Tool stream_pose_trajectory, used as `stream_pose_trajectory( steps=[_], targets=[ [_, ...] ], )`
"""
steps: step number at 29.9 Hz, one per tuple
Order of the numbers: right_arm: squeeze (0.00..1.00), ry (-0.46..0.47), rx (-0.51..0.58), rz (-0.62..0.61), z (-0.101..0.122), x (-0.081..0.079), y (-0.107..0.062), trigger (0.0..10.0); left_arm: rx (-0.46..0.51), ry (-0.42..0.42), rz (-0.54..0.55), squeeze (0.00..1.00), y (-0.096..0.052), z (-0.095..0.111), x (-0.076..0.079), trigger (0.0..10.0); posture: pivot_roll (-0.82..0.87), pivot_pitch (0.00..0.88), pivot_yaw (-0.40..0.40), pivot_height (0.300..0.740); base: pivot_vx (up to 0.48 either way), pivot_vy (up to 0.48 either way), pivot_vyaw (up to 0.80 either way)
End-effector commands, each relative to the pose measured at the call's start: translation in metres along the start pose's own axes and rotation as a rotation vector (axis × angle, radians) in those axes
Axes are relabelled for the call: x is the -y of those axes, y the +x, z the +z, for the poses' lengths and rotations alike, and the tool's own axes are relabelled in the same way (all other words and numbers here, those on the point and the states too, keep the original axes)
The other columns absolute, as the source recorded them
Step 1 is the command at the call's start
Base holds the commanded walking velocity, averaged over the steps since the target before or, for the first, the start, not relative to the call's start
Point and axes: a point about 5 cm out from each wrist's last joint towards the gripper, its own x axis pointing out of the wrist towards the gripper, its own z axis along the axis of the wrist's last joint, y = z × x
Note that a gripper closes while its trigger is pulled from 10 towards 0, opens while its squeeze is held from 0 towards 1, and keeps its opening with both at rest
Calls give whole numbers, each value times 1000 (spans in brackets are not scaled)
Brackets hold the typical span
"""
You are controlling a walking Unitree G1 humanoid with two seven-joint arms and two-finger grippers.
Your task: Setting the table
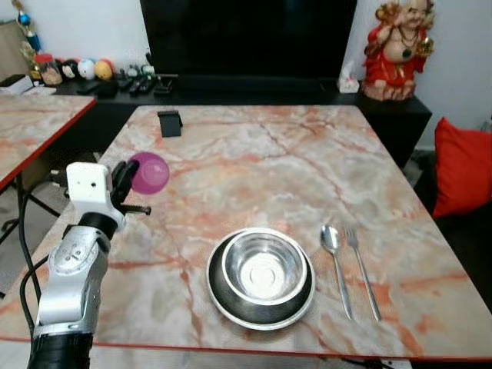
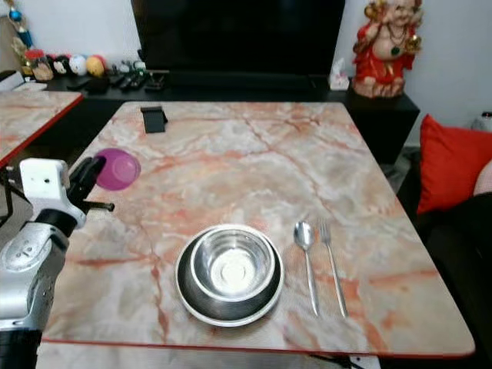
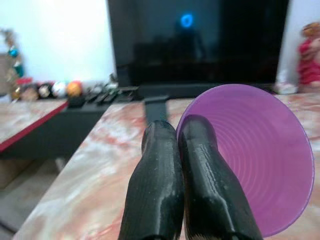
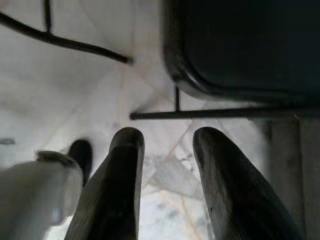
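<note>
Nearest to my eyes is my own left arm [image 1: 73, 277], silver, rising from the near left corner of the marble table [image 1: 254, 161]. At its end my left pincer [image 3: 176, 131] has its two black fingers [image 3: 157, 175] pressed together on the rim of a purple cup [image 1: 149, 172], which it holds tipped on its side over the table's left edge; its open mouth faces back toward my wrist camera, so I look straight into the ribbed inside.

To the right of that pincer and nearer to me sits a steel bowl [image 1: 263, 267] inside a dark plate [image 1: 219, 290], by the front edge of the table. Further right of the bowl lie a spoon [image 1: 336, 261] and a fork [image 1: 361, 269], side by side and just apart, handles toward me. Beyond the pincer, near the far edge of the table, a small black stand [image 1: 169, 123] is upright.

My right pincer [image 4: 165, 137] hangs low over a pale tiled floor [image 4: 75, 100], fingers parted and holding nothing, beside the thin black legs of a dark chair [image 4: 240, 45].
</note>
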Motion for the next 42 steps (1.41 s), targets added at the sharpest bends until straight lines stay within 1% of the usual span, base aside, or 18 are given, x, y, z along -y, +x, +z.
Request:
stream_pose_trajectory(
  steps=[1,3,4,5,6,7,8,12,15,18,22,25,28,29,32,35,41,42],
  targets=[
    [0,-4,14,3,4,-1,0,10000,4,1,6,0,1,2,-2,10000,-12,0,-14,732,274,0,0],
    [0,-3,14,3,4,-1,0,10000,3,-1,4,0,1,2,-2,10000,-14,0,-11,732,277,0,0],
    [0,-13,11,6,4,-1,0,10000,-96,-85,-79,0,16,1,13,10000,-19,0,-23,732,0,0,0],
    [0,-19,8,7,4,-1,0,10000,-200,-140,-164,0,25,0,27,10000,-21,0,-21,732,0,0,0],
    [0,-23,7,8,4,-1,0,10000,-272,-171,-223,0,30,0,36,10000,-21,0,-19,732,0,0,0],
    [0,-24,6,9,4,-1,1,10000,-313,-189,-261,0,32,0,42,10000,-21,0,-18,732,0,0,0],
    [0,-22,5,9,4,-1,1,10000,-325,-194,-285,0,30,0,44,10000,-21,0,-18,732,0,0,0],
    [0,-22,4,10,4,-2,1,10000,-316,-192,-284,0,27,-1,44,10000,-17,0,-19,732,0,0,0],
    [0,-23,4,11,4,-2,1,10000,-315,-206,-272,0,24,-4,44,10000,-16,0,-20,732,0,0,0],
    [0,-23,3,10,4,-1,1,10000,-347,-239,-274,0,22,-1,47,10000,-16,0,-20,732,0,0,0],
    [0,-24,3,10,4,-1,0,10000,-353,-238,-264,0,21,1,47,10000,-17,0,-22,732,0,0,0],
    [0,-25,2,9,4,-1,0,10000,-363,-222,-247,0,21,4,43,10000,-17,0,-23,732,0,0,0],
    [0,-25,2,8,4,-1,0,10000,-427,-169,-218,0,19,5,35,10000,-18,0,-22,732,0,0,0],
    [0,-24,2,8,4,-1,0,10000,-462,-147,-213,0,16,6,31,10000,-17,0,-22,732,0,0,0],
    [0,-26,2,9,4,-1,0,10000,-500,-134,-213,0,13,6,29,10000,-14,0,-21,732,0,0,0],
    [0,-29,1,12,4,-1,1,10000,-565,-151,-245,0,3,5,30,10000,-6,0,-21,732,0,0,0],
    [0,-31,0,15,4,-2,1,10000,-619,-178,-275,0,-4,4,34,10000,-12,0,-14,732,0,0,0],
    [0,-42,-1,15,4,-2,1,10000,-637,-174,-292,0,-7,5,35,10000,-11,0,-13,732,0,0,0]
  ],
)
